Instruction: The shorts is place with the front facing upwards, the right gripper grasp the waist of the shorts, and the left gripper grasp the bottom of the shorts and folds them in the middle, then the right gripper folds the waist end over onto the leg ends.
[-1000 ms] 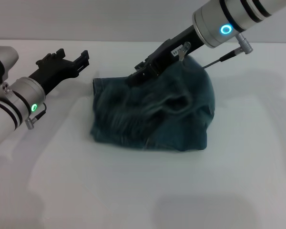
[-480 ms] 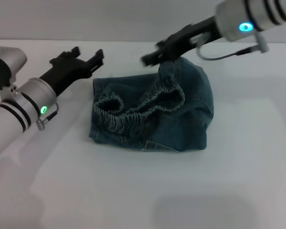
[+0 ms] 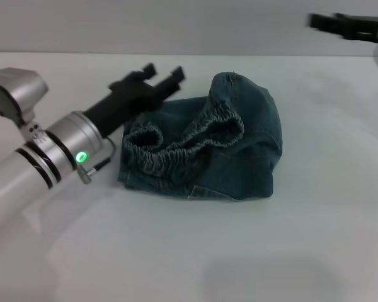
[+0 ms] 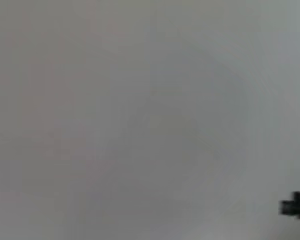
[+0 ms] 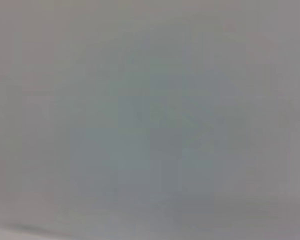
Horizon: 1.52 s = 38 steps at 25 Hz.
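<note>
A plain white surface fills the head view, smooth and unmarked, with soft grey shadows across its near part. Behind it a pale grey wall runs along the far edge. Both wrist views show only blank, featureless grey, except for a small dark shape at the lower right of the left one.

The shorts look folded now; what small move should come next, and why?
Probably move the left gripper further in over the shorts. The shorts lie folded with the waist on top, the right gripper is far away, and neither holds cloth.
</note>
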{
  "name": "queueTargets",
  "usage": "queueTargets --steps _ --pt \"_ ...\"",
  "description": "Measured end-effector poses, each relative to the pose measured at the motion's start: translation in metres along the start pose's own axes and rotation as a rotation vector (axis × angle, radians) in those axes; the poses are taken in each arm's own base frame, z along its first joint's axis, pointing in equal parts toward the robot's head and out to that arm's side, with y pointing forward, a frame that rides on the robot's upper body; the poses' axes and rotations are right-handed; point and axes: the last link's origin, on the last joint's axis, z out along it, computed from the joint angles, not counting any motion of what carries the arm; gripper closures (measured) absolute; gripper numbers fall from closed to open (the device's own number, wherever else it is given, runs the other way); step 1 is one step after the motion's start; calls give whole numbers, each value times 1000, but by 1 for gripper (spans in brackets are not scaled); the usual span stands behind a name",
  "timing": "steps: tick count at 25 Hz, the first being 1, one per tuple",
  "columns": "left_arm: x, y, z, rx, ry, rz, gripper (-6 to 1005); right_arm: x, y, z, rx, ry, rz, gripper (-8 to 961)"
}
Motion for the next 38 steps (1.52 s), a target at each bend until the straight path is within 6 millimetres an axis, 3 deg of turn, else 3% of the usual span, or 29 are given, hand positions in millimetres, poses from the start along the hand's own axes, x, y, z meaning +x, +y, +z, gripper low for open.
queueTargets --steps 5,10,22,29,38 --pt "-2 19 6 -125 -44 -54 245 27 -40 -27 100 -37 92 288" --pt "-8 36 10 -233 -133 -97 245 49 -58 -39 145 -44 158 288" --pt "-27 53 9 -339 -317 -128 244 54 -64 -44 169 -57 182 287" --pt "-31 51 9 -316 -335 -127 244 58 -60 -40 153 -52 186 288" --pt "-28 29 18 -164 -322 -104 244 76 -56 -39 141 -27 227 288"
